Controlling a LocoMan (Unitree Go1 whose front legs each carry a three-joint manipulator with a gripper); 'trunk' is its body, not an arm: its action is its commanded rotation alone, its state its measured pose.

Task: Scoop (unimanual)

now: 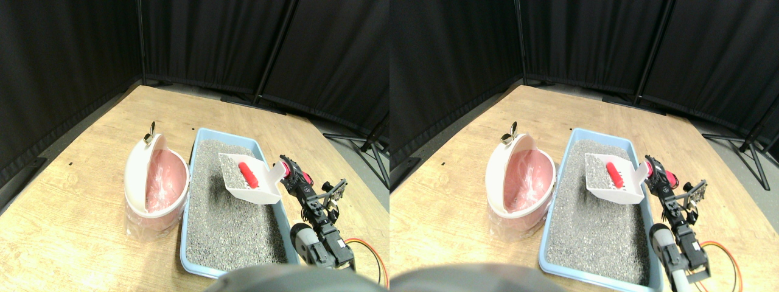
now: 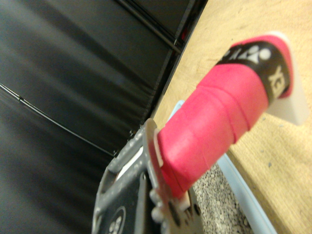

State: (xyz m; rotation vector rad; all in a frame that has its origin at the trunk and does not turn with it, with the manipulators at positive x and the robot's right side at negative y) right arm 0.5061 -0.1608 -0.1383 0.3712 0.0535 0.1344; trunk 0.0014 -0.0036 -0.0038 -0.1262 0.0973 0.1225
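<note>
Claw apparently holds scoop above litter.

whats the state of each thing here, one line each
scoop: lifted over the litter, carrying the red piece
red piece: lying in the scoop's pan
scoop handle: wrapped in pink tape, at the right pincer
litter tray: filled with grey litter
bin: lid tipped up, pink liner inside, no waste visible in it
</note>
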